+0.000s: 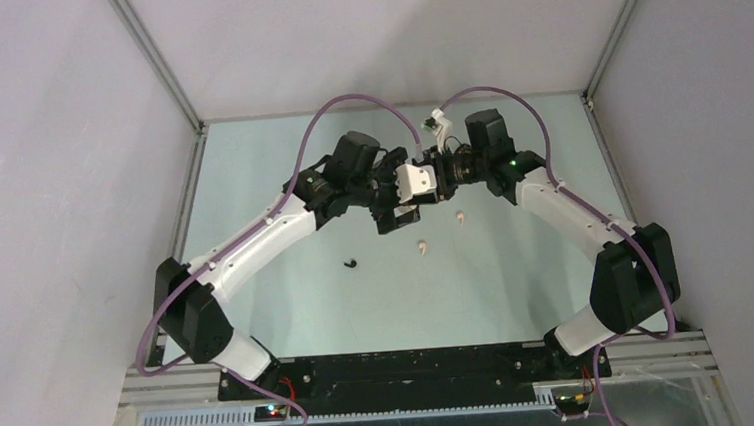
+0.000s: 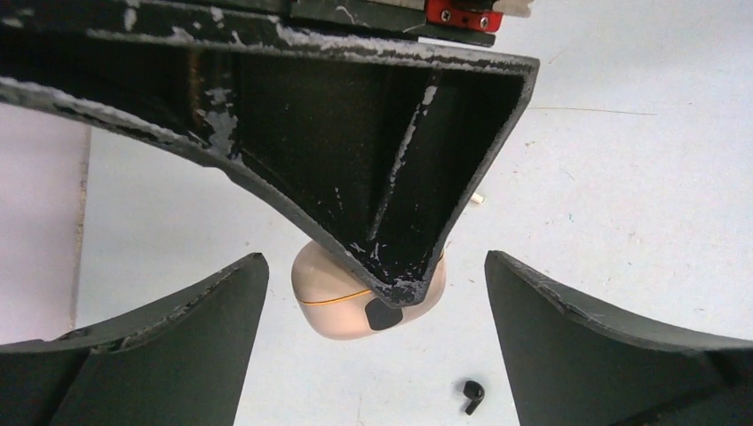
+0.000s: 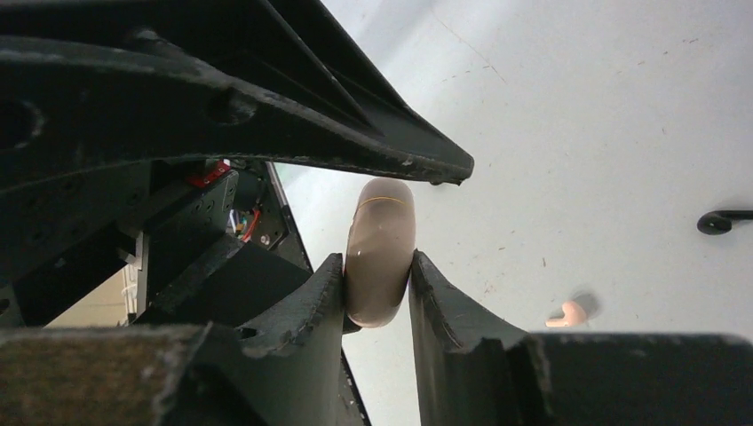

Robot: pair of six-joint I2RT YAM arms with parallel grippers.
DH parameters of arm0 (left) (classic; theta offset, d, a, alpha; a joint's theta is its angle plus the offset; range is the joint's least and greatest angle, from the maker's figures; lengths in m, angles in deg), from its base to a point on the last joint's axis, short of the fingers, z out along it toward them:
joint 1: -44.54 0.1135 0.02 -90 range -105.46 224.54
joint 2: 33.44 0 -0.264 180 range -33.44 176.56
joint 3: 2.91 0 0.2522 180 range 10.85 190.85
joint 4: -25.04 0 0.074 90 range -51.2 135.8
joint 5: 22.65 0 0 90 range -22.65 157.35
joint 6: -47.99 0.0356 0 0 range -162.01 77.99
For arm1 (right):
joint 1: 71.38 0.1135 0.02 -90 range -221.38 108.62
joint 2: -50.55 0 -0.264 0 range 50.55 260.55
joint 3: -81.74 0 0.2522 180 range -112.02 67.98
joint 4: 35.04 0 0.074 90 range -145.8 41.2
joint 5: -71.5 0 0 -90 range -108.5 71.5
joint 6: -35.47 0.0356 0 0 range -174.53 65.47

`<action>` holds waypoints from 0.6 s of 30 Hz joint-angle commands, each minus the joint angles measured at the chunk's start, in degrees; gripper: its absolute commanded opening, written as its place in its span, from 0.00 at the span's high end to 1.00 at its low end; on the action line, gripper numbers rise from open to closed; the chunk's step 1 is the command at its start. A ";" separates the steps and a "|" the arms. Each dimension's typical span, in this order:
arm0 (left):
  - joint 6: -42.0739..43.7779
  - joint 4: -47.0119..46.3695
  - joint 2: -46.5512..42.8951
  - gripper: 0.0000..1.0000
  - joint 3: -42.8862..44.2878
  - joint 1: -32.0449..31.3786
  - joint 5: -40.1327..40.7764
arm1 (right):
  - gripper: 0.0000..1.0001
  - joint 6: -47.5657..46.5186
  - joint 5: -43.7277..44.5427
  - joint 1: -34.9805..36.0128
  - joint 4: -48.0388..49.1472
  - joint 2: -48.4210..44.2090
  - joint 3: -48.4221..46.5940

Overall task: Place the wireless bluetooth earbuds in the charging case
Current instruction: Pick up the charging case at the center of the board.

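The cream charging case (image 3: pixel 380 253), with an orange seam line and its lid closed, is pinched between the fingers of my right gripper (image 3: pixel 377 266) and held above the table. It also shows in the left wrist view (image 2: pixel 342 306) and the top view (image 1: pixel 416 182). My left gripper (image 2: pixel 375 262) is open, its fingers (image 2: pixel 178 346) spread on either side of the case without touching it. Two cream earbuds (image 1: pixel 421 245) (image 1: pixel 460 216) and two black earbuds (image 1: pixel 351 265) lie on the table. A black one shows below the case (image 2: pixel 473 395). A second black earbud is hidden in the top view.
The two grippers meet at the middle back of the pale table (image 1: pixel 518 283), the left one (image 1: pixel 392 200) close against the right one (image 1: pixel 429 179). Grey walls and aluminium posts (image 1: pixel 157 63) close the sides. One cream earbud (image 3: pixel 568 312) lies near the right fingers.
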 commanded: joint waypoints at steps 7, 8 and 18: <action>-1.69 -2.14 -10.40 0.01 -2.79 1.27 1.42 | 0.76 -2.49 -1.26 -6.85 -0.01 -6.32 -1.24; -3.30 -2.18 -12.53 0.01 -2.83 1.66 2.77 | 0.76 -2.46 -1.21 -8.57 0.01 -6.92 -1.24; -15.92 -0.17 -16.76 0.01 0.76 6.90 11.31 | 0.70 -15.69 9.40 -9.67 -7.92 -16.89 -7.18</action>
